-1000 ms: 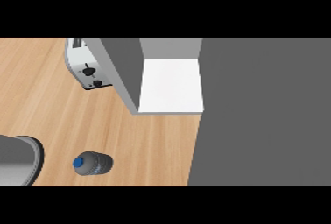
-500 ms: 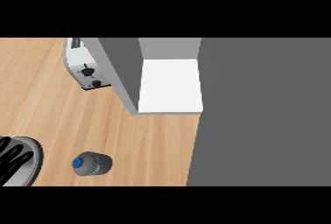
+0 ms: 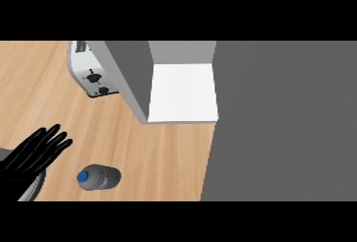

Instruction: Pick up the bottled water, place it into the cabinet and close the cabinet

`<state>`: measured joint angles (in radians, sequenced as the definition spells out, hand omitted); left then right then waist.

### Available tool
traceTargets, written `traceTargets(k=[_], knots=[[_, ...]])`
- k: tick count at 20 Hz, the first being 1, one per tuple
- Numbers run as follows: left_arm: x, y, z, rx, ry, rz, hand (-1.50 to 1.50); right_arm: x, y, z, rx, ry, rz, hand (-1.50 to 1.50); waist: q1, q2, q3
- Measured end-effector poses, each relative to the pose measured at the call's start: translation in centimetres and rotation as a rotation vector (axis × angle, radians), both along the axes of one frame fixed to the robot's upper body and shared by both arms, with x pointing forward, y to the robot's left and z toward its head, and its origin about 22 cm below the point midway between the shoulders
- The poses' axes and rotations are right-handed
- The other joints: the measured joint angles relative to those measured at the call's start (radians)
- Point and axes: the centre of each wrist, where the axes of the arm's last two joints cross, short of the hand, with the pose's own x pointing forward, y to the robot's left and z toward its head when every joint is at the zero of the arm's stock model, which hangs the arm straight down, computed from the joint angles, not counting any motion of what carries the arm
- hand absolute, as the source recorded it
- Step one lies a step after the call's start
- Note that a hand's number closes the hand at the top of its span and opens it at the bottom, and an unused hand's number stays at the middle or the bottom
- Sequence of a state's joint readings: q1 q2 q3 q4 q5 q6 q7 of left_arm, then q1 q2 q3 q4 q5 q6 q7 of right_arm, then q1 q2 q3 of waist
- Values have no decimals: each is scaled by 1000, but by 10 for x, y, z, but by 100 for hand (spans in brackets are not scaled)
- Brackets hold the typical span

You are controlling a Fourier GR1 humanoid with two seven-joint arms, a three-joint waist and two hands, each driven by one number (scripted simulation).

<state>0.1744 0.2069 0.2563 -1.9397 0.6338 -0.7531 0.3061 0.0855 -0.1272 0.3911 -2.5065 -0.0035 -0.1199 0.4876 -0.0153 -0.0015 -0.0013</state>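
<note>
The bottled water (image 3: pixel 98 177) stands upright on the wooden counter (image 3: pixel 164 151), seen from above as a grey round body with a blue cap. My left hand (image 3: pixel 33 153) is at the lower left, just left of the bottle and apart from it, open with its fingers straight and pointing up and to the right. The cabinet (image 3: pixel 182 92) at the top middle stands open: a white inner floor shows, with a grey side panel (image 3: pixel 131 75) on its left. My right hand does not show.
A white toaster (image 3: pixel 89 71) with black knobs stands against the cabinet's left side. To the right of the counter's edge lies a wide plain grey area (image 3: pixel 286 123).
My left hand has risen into view from the lower left edge and spread its fingers, moving up and right beside the bottle. The bottle and cabinet have not moved.
</note>
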Motion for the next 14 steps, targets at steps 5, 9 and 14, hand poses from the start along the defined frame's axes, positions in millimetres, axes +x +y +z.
traceTargets(k=[5, 9, 14], knots=[[15, -2, -32, 26, 20, -1, -150, 0, 3, 3, 3, 7, 9, -150, 2, 0, 0], [26, -4, -55, 35, 29, 1, -150, 1, 6, 6, 8, 5, 16, -150, 2, 0, 0], [29, -4, -88, 41, 42, 7, -150, 1, 4, 5, -13, -1, 6, -150, -1, 0, -1]])
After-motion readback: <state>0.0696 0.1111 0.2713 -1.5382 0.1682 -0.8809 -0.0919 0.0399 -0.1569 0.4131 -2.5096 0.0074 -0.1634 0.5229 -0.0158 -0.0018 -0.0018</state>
